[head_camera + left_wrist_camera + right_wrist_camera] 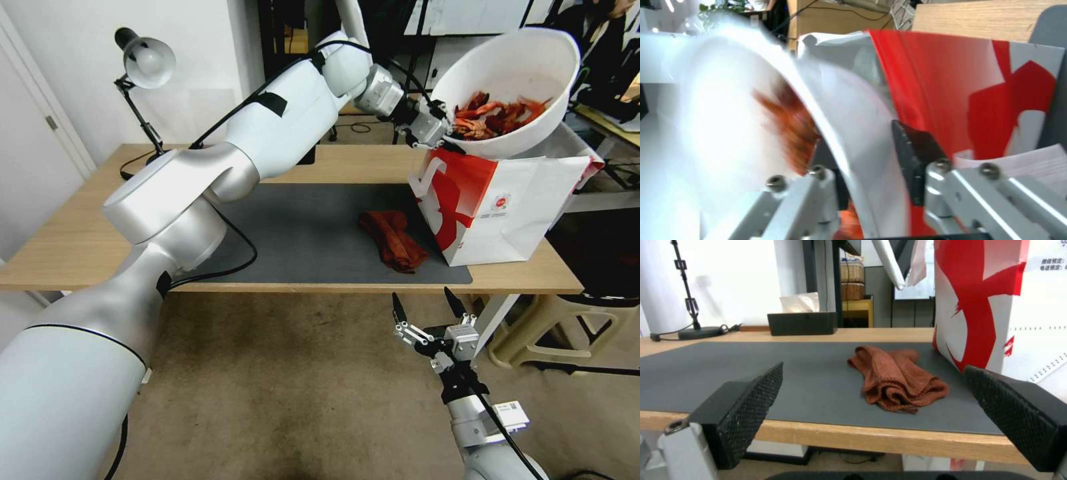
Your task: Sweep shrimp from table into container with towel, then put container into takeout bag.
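Note:
My left gripper (445,135) is opening at the rim of the white container (517,67), letting it go tilted at the open top of the takeout bag (507,210). The shrimp (497,117) lie heaped inside the container. In the left wrist view the container wall (853,126) runs between the two fingers, with the bag's red face (951,83) behind. The rust-red towel (393,240) lies crumpled on the dark mat, left of the bag. My right gripper (428,308) hangs open just in front of the table's front edge; its view shows the towel (896,378) and bag (996,306).
The table (80,247) carries a dark grey mat (300,233). A desk lamp (143,63) stands at the back left. A black tissue box (802,323) sits at the table's far side. A stool (553,327) stands on the floor at right, below the bag's end.

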Motion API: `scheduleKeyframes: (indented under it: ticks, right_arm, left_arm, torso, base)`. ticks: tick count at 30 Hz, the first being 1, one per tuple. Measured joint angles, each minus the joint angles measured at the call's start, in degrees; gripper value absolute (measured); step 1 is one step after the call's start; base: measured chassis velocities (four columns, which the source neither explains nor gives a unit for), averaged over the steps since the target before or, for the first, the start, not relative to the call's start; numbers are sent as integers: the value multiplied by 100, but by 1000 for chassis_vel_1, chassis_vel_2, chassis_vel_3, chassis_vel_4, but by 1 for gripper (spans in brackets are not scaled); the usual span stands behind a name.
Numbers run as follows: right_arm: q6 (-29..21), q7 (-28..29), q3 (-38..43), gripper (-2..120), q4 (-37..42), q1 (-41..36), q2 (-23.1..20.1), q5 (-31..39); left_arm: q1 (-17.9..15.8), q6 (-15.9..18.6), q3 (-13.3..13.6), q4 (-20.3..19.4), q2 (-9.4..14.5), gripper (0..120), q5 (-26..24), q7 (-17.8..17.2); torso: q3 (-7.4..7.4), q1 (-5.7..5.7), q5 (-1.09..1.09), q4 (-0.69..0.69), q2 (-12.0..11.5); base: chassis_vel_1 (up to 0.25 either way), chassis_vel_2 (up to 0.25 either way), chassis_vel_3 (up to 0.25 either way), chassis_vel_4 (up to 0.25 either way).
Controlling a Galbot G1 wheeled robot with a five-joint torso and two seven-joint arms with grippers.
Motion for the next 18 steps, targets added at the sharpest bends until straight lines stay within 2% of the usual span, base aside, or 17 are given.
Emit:
scheduleKeyframes:
  ticks: [2, 4, 7, 8, 10, 11, 14, 15, 17, 18]
  right_arm:
    - [0, -1, -4, 100, 6, -2, 7, -2]
    - [0, -2, -9, 100, 7, -2, 10, -3]
    - [0, -3, -15, 100, 7, -6, 16, -8]
    - [0, -3, -15, 100, 7, -6, 16, -8]
    - [0, -3, -15, 100, 7, -8, 11, -8]
    - [0, -3, -15, 100, 7, -8, 11, -8]
    - [-2, -3, -12, 100, 23, -6, 4, -4]
    - [-2, -3, -12, 100, 23, -6, 4, -4]
    - [-2, -3, -13, 100, 29, -8, 8, -3]
    - [-2, -3, -13, 100, 29, -8, 8, -3]
  left_arm:
    - [-8, 8, 0, 5, 0, 36, -20, -122]
    - [-12, 10, 0, 7, 0, 40, -34, -174]
    - [-14, 12, 3, 9, 0, 53, -65, -318]
    - [-14, 12, 3, 9, 0, 53, -65, -318]
    - [-14, 13, 19, 1, 0, 64, -117, -419]
    - [-14, 13, 19, 1, 0, 64, -117, -419]
    - [-32, 24, 33, -9, 0, 79, -186, -509]
    - [-32, 24, 33, -9, 0, 79, -186, -509]
    - [-49, 120, 136, -22, 2, 91, -433, -657]
    - [-49, 120, 136, -22, 2, 91, -433, -657]
  torso:
    - [0, 0, 0, 0, 0]
    - [0, 0, 0, 0, 0]
    - [0, 0, 0, 0, 0]
    - [0, 0, 0, 0, 0]
    - [0, 0, 0, 0, 0]
    - [0, 0, 0, 0, 0]
    - [0, 0, 0, 0, 0]
    - [0, 0, 0, 0, 0]
    - [0, 0, 0, 1, 0]
    - [0, 0, 0, 1, 0]
  base:
    - [0, 0, 0, 0]
    - [0, 0, 0, 0]
    - [0, 0, 0, 0]
    - [0, 0, 0, 0]
    - [0, 0, 0, 0]
    - [0, 0, 0, 0]
    - [0, 0, 0, 0]
    - [0, 0, 0, 0]
    - [0, 0, 0, 0]
    - [0, 0, 0, 0]
